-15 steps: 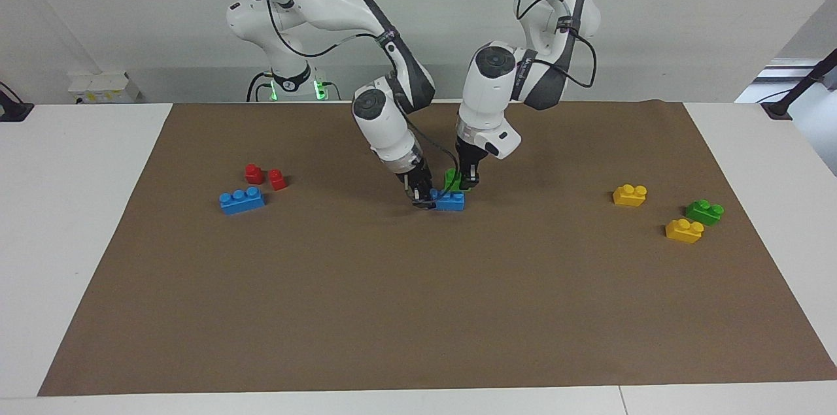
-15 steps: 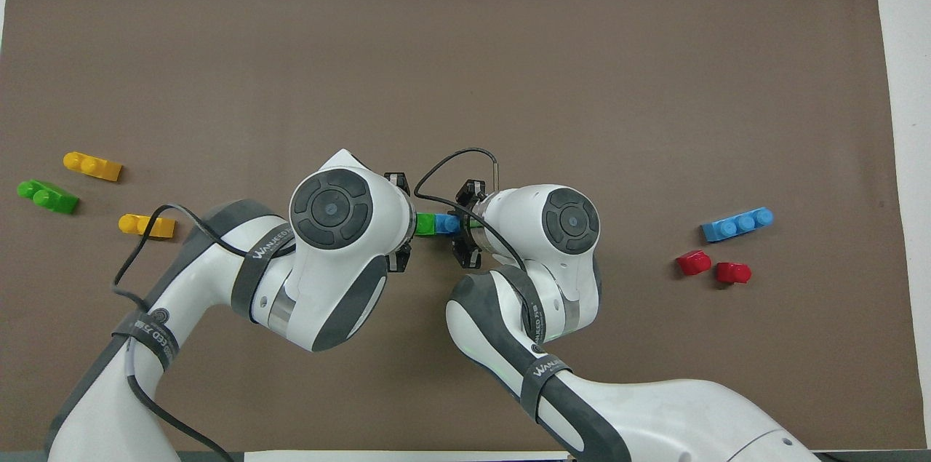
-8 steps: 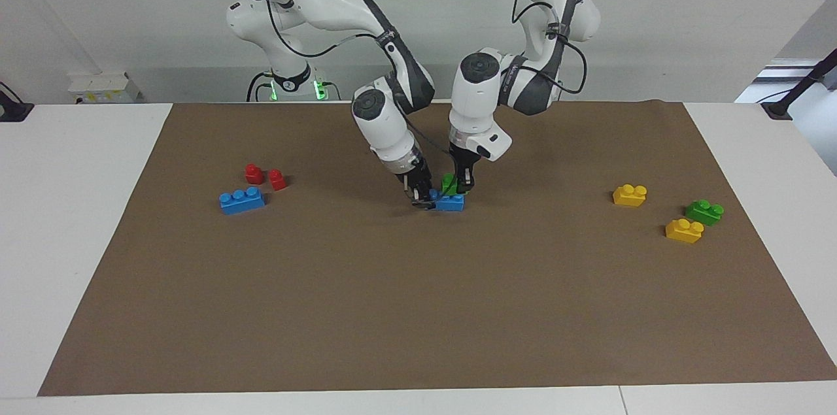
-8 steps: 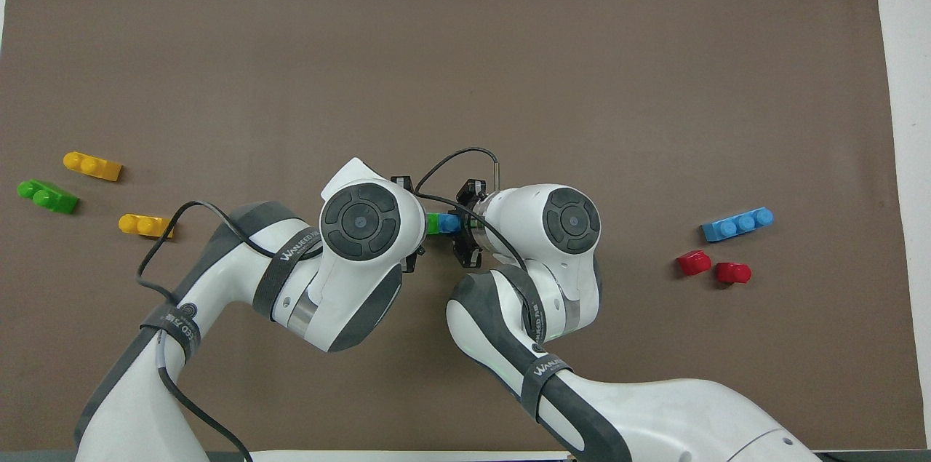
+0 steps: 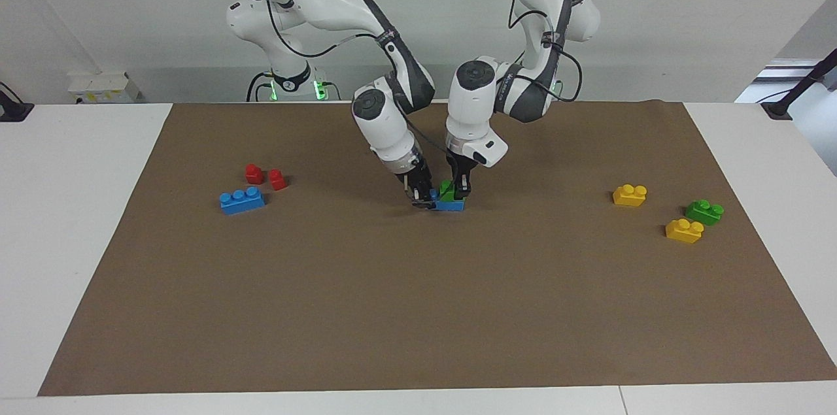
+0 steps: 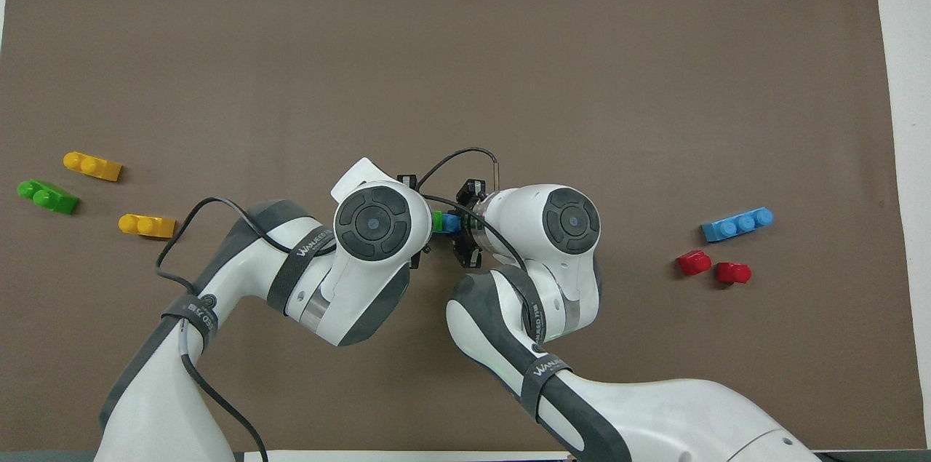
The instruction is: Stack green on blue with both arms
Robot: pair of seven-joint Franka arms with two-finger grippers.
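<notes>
A blue brick lies on the brown mat in the middle of the table. My right gripper is shut on the end of it toward the right arm's end of the table. A green brick sits on top of the blue brick, held in my shut left gripper. In the overhead view only a strip of green brick and blue brick shows between the two wrists. There the left gripper is mostly hidden under its wrist, and the right gripper is at the blue brick.
A second blue brick and two red pieces lie toward the right arm's end. Two yellow bricks and another green brick lie toward the left arm's end.
My left gripper has carried the green brick down onto the blue brick. The right gripper and the blue brick have stayed put.
</notes>
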